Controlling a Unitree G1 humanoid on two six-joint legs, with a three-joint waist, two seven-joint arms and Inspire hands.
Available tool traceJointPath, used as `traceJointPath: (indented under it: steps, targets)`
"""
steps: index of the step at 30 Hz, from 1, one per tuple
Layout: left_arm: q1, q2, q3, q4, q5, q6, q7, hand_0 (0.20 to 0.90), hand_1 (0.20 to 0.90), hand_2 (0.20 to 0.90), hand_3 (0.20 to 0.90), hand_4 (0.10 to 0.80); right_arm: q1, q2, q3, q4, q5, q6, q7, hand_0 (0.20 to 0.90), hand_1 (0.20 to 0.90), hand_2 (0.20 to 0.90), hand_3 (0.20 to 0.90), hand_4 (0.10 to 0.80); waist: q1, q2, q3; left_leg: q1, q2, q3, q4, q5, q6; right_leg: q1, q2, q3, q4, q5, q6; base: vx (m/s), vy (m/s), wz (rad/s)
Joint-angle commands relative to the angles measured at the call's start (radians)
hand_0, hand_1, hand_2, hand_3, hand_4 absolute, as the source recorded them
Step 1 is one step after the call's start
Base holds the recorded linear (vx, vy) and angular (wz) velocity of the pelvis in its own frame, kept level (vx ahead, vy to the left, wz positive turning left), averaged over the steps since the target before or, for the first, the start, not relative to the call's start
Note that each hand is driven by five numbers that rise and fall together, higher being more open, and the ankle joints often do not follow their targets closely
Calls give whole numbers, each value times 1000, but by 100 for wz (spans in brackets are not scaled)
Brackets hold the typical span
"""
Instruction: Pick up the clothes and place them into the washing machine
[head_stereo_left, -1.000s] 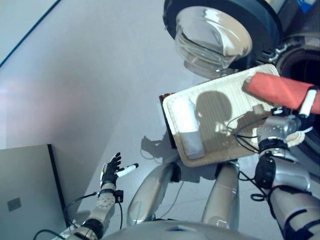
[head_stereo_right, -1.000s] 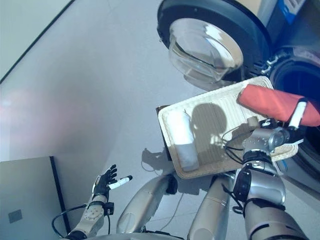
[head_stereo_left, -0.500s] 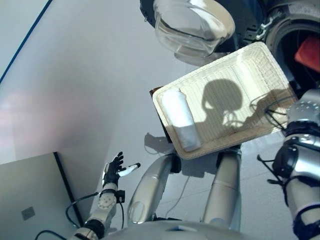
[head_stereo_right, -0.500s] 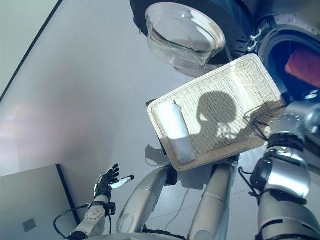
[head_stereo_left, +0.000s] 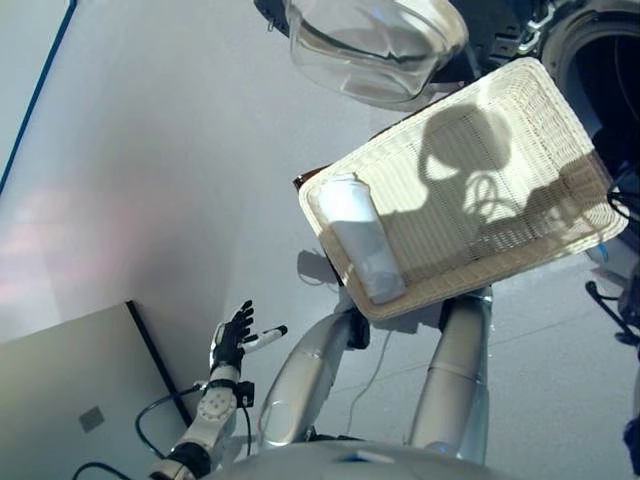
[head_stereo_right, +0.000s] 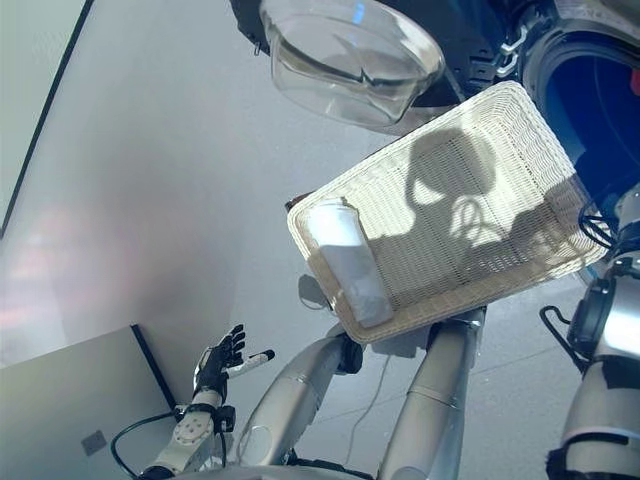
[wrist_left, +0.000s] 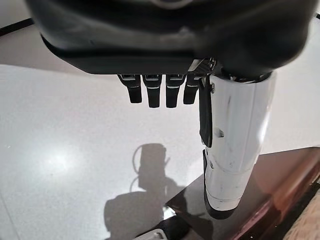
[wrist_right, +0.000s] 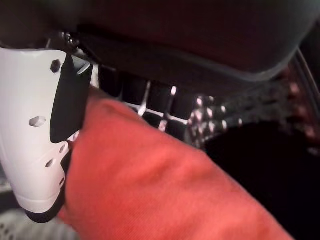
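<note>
**A:** Red cloth (wrist_right: 165, 185), see it? It's in the right hand (wrist_right: 55, 125), w/ the white thumb pressed on one side and the dark fingers (wrist_right: 150, 100) curled behind it. So it's a pinch grip.

**B:** Where's that hand tho? I can't spot it from up top.

**A:** Gone off the edge, by the washer drum (head_stereo_right: 600, 90). Past the cloth it's all dark w/ little dots, so I think the hand is at the drum's mouth or just inside. Can't say how deep.

**B:** So what's the good way to do this bit?

**A:** Push the cloth well in, I'd say, then let go. If the hand opens too near the rim, part of the cloth may hang out and slip to the floor (head_stereo_left: 180, 150).

**B:** And the door?

**A:** The glass door (head_stereo_left: 375, 45) is swung wide open, up beside the wicker basket (head_stereo_left: 560, 110). Not in the way.

**B:** Anything left in the basket?

**A:** Yep, one white rolled cloth (head_stereo_left: 360, 240), lying along the basket's left end, touching the wall. That one's prob next.

**B:** Left hand doing anything?

**A:** Nope. Left hand (head_stereo_left: 232, 338) hangs low by the grey box (head_stereo_left: 60, 400), well apart from the basket. Fingers straight and a bit spread, thumb sticking out, holding nothing.

**B:** Any worry?

**A:** The basket sits tilted, close by the drum. Pulling the arm back should go slow, so it doesn't bump the rim.
</note>
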Motion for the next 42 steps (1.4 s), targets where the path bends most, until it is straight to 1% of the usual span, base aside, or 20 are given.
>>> traceJointPath:
  steps: [1,5,9,10,11,12,17,23,25,26,27,29,30,33,36,37,39,41,42]
  targets:
    - [66,63,10,43,-1,-17,38,900,900,900,900,800,-207,-293,186,-94,-89,-83,4,200,200,200,200,300,9,6,-132,13,41,-62,38,-57,-117,63,81,-89,-83,31,-77,35,-36,13]
    - [66,59,4,40,7,-16,42,900,900,900,900,800,-243,-313,233,-76,-118,-68,-9,200,200,200,200,300,6,13,-132,18,42,-68,18,-45,-122,63,81,-95,-87,31,-78,18,-27,5]
    - [68,55,3,42,15,-16,50,900,900,900,900,800,-239,-319,243,-49,-167,-45,-47,200,200,200,200,300,5,18,-133,22,45,-71,3,-37,-126,60,81,-97,-89,29,-78,16,-28,4]
    - [67,53,4,42,18,-15,54,900,900,900,900,800,-240,-318,244,-43,-171,-40,-51,230,230,230,230,322,6,20,-133,22,45,-73,5,-37,-126,59,80,-97,-88,29,-78,13,-30,3]
    - [67,53,4,42,18,-15,55,900,900,900,900,800,-241,-318,245,-43,-171,-40,-51,200,200,200,200,300,6,20,-133,21,45,-73,5,-37,-126,59,80,-98,-88,29,-78,11,-24,3]
    - [69,51,3,46,19,-16,58,900,900,900,900,800,-247,-318,255,-35,-200,-36,-77,200,200,200,200,300,7,22,-134,20,44,-75,5,-36,-127,57,81,-97,-83,27,-80,5,-11,3]
    - [67,56,1,34,32,-23,76,900,900,900,900,800,-250,-319,266,-33,-239,-23,-116,200,200,200,200,300,8,31,-137,19,41,-81,-8,-27,-131,51,78,-100,-81,25,-82,9,-13,3]
    - [56,56,9,13,31,-27,86,900,900,900,900,800,-235,-298,271,1,-234,-9,-106,200,200,200,200,300,7,38,-118,-14,41,-77,23,-35,-132,21,80,-94,-53,14,-90,-14,-11,3]
    - [49,57,13,14,28,-27,90,900,900,900,900,800,-230,-285,263,-8,-228,-13,-106,200,200,200,200,300,-2,32,-100,-64,41,-68,96,-61,-128,-18,82,-84,-3,-4,-100,-75,-54,16]
    - [41,50,13,21,30,-22,94,900,900,900,900,800,-215,-275,248,-4,-222,-15,-101,200,200,200,200,300,-8,30,-92,-100,40,-61,159,-85,-124,-40,82,-78,29,-16,-108,39,-75,26]
    - [35,47,14,21,30,-23,95,900,900,900,900,800,-205,-266,238,2,-216,-19,-99,200,200,200,200,300,-7,25,-96,-113,36,-74,200,-123,-130,-47,85,-63,64,-55,-107,44,-81,32]
    - [32,48,14,18,25,-26,97,900,900,900,900,800,-183,-256,220,15,-202,-21,-91,200,200,200,200,300,-18,20,-95,-153,42,-59,256,-143,-132,-83,88,-52,118,-60,-114,19,-74,21]
    - [29,49,18,15,24,-31,101,900,900,900,900,800,-162,-253,203,4,-203,-26,-99,200,200,200,200,300,-24,15,-98,-170,47,-57,282,-158,-135,-92,88,-49,138,-83,-117,-36,-79,14]
    - [21,59,29,-5,26,-33,109,900,900,900,900,800,-135,-255,180,10,-193,-34,-96,200,200,200,200,300,-25,5,-87,-219,55,-41,392,-186,-147,-113,87,-52,214,-111,-128,-56,-76,19]
    - [29,57,38,-13,24,-37,110,900,900,900,900,800,-121,-251,170,5,-193,-33,-93,200,200,200,200,300,-29,4,-88,-241,59,-40,432,-206,-151,-130,89,-50,258,-141,-130,-23,-56,22]
    - [33,66,33,-9,29,-36,106,900,900,900,900,800,-131,-250,186,2,-202,-27,-92,200,200,200,200,300,-25,1,-90,-249,64,-36,449,-222,-152,-141,85,-50,276,-150,-130,-11,-43,12]
    - [43,67,35,-11,21,-38,103,900,900,900,900,800,-157,-261,209,5,-207,-26,-90,200,200,200,200,300,-17,1,-91,-264,59,-36,466,-226,-150,-154,89,-53,292,-152,-134,-7,-24,3]
    - [46,69,32,-12,19,-39,99,900,900,900,900,800,-184,-266,241,8,-222,-20,-92,200,200,200,200,300,-14,0,-95,-274,61,-35,470,-228,-146,-173,95,-49,305,-150,-131,-7,-14,-2]
    - [45,65,36,-3,13,-36,100,900,900,900,900,800,-196,-272,252,8,-225,-19,-94,200,200,200,200,300,-15,-3,-92,-279,59,-39,469,-229,-141,-179,103,-49,305,-153,-134,-17,-29,-6]
